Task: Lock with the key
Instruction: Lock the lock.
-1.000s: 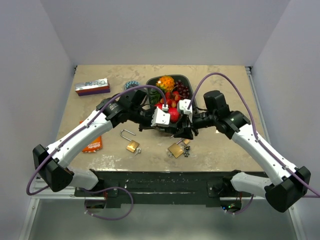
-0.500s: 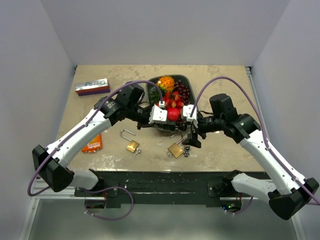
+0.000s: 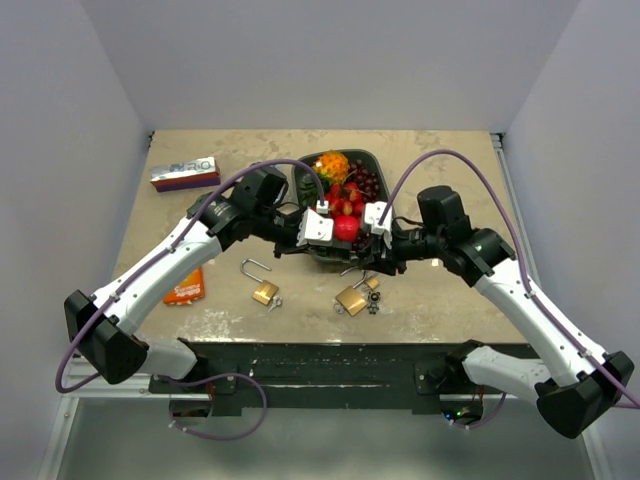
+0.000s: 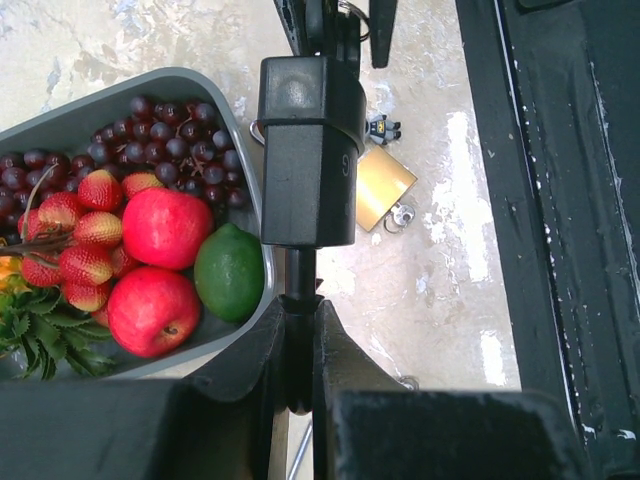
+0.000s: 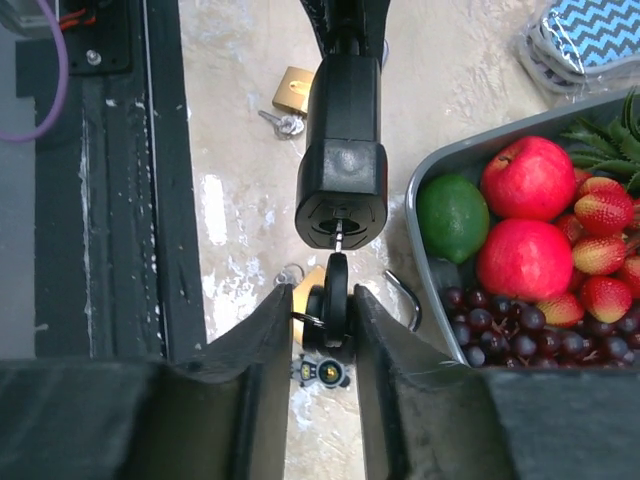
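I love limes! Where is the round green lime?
In the left wrist view, the round green lime lies in the grey fruit tray by its rim, right of two red apples.

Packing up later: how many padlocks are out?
3. A black padlock held in midair at centre; a brass padlock on the table, left; a second brass padlock beneath the black one. Others may be hidden.

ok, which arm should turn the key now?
Right. The right gripper is closing on the key, its blade at the keyhole of the black padlock; the left gripper only holds that padlock's far end.
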Action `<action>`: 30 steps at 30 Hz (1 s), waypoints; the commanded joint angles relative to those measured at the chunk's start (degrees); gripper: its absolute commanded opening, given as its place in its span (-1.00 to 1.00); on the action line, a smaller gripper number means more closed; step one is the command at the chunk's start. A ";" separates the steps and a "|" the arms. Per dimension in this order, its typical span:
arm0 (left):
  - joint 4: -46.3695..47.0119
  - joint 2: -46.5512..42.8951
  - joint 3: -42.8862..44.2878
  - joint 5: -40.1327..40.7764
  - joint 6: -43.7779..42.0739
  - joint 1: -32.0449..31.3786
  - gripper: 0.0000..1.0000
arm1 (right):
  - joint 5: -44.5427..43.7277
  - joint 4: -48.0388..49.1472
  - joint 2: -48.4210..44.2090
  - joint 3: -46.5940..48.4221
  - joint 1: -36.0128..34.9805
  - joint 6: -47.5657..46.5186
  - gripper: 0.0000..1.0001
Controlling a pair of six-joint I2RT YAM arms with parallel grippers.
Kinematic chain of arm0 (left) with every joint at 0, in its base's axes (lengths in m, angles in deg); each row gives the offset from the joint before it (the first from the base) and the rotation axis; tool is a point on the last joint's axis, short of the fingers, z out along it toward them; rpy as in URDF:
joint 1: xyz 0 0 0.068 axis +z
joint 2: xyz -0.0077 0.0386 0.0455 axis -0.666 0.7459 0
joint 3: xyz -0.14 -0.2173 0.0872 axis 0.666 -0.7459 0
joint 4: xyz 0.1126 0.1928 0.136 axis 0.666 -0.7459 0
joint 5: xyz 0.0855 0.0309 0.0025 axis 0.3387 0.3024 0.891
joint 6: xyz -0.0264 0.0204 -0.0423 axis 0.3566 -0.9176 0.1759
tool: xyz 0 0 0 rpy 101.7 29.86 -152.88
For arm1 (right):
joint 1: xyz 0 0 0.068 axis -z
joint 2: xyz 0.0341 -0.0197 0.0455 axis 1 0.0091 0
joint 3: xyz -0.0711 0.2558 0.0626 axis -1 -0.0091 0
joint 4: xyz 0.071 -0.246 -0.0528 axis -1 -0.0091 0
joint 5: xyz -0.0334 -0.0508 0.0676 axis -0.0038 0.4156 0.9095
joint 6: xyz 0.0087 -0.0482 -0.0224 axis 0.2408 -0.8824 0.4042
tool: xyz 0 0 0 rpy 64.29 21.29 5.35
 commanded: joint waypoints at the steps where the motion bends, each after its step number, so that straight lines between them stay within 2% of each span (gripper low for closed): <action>1: 4.68 -2.34 2.08 -4.43 -0.25 -0.08 -1.00 | 2.00 3.34 -1.16 -0.69 0.09 -1.40 -0.55; 5: 5.99 -2.08 2.07 -5.22 1.06 -0.17 -1.00 | 3.49 5.27 0.15 -0.16 0.00 0.43 -1.00; 17: 10.12 -1.55 1.64 -6.28 5.46 -3.60 -1.00 | 5.52 9.76 3.76 1.07 -1.14 0.79 -0.99; 19: 10.22 -1.73 1.64 -6.19 5.81 -3.34 -1.00 | 4.30 8.19 3.85 1.94 -1.14 0.10 -0.44; 20: 9.52 -1.90 1.64 -6.01 5.46 -3.25 -1.00 | 4.03 6.87 3.85 2.29 -1.14 -0.87 0.12; 22: 9.16 -2.42 1.02 -5.75 4.50 -2.55 -1.00 | 1.94 3.52 3.24 2.82 -1.14 -1.75 0.60; 23: 8.73 -2.52 0.93 -5.66 4.23 -2.20 -1.00 | 1.22 2.73 2.97 2.74 -1.06 -2.37 0.96; 26: 8.11 -2.69 0.93 -5.75 3.35 -1.93 -1.00 | 0.51 2.37 0.86 1.69 -1.06 -2.72 0.98; 30: 8.46 -2.43 1.37 -6.71 4.05 -1.84 -1.00 | 2.26 6.84 0.68 0.28 -1.14 0.26 0.98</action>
